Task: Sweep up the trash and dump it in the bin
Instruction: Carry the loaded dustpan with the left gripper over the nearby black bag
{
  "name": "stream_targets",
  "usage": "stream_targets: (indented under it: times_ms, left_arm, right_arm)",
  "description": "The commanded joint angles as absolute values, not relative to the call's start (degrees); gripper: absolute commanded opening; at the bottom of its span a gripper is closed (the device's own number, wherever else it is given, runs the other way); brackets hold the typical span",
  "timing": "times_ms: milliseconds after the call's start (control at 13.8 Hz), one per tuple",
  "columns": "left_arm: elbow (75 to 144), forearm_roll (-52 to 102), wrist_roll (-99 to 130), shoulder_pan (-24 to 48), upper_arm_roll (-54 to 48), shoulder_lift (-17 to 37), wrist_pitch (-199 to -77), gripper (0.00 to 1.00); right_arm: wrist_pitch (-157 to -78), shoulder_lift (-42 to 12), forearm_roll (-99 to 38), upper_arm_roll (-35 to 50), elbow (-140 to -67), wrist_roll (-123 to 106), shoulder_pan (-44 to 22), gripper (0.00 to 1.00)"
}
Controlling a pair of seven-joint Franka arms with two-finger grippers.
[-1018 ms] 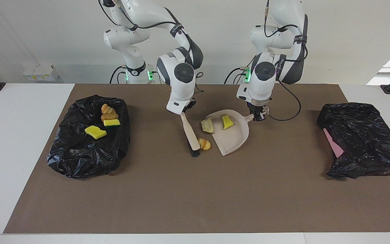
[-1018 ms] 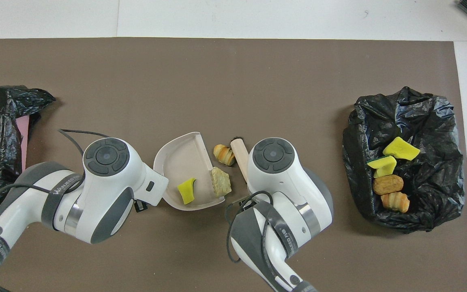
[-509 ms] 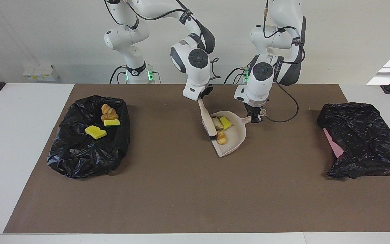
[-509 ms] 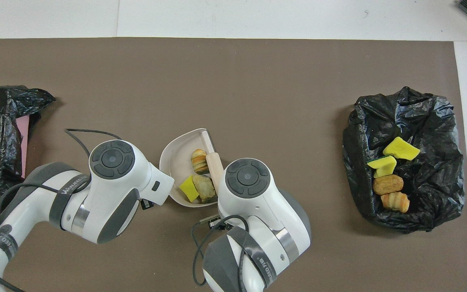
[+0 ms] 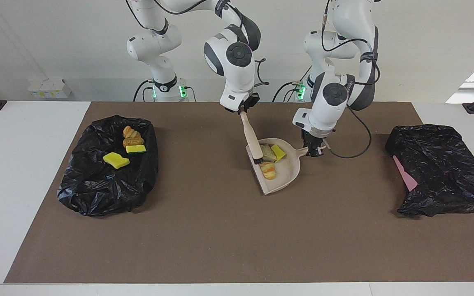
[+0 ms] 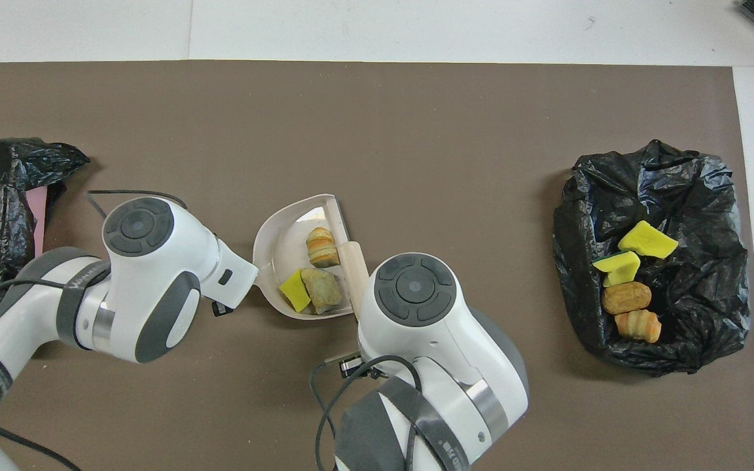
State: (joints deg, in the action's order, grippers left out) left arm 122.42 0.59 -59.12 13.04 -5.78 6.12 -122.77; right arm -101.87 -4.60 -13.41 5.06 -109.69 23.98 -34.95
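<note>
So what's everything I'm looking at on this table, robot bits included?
Dustpan: one, beige, mid-table on the brown mat, handle in the left claw.
Brush: one, beige handle, dark bristles at the dustpan's mouth, held by the right claw.
Scraps in dustpan: three; one yellow, one greenish-tan, one golden pastry.
Bin: one, black-bagged, toward the right arm's end.
Scraps in bin: four; two yellow, two brown.
Second black bag: one, over something pink, toward the left arm's end.
Left claw: shut on the dustpan handle.
Right claw: shut on the brush.
</note>
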Motion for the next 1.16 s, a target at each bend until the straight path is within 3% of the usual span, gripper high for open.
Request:
stream_targets:
  times_ms: [0,291,582,873,1091]
  left_arm:
    - [118.1,1.8,-64.1,9.7,-5.9,7.7,-121.9,0.0]
    - [107.3,0.6,-70.5,4.9,-5.5,10.2,-112.3,0.0]
    - [100.2,-3.2,-77.4,0.4,-5.4,10.2,-104.2,0.0]
    - [93.8,-5.1,-90.1,-6.4,-5.4,9.9,-96.3,0.0]
    - [92.7,-7.7,-98.1,-12.3,-5.4,9.8,-95.8,0.0]
  right_arm:
    - [-102.6,-0.9,-14.5,5.4,-114.5,30.4,-36.6,0.0]
    - [-111.7,4.7,-14.2,5.4,-124.6,43.9,-43.5,0.0]
    - [-120.6,4.0,-14.0,5.4,-129.9,54.0,-52.4,0.0]
    - [-123.1,4.1,-14.0,5.4,-132.6,53.5,-55.0,0.0]
    - [-126.8,4.0,-13.9,5.4,-134.8,52.9,-56.1,0.0]
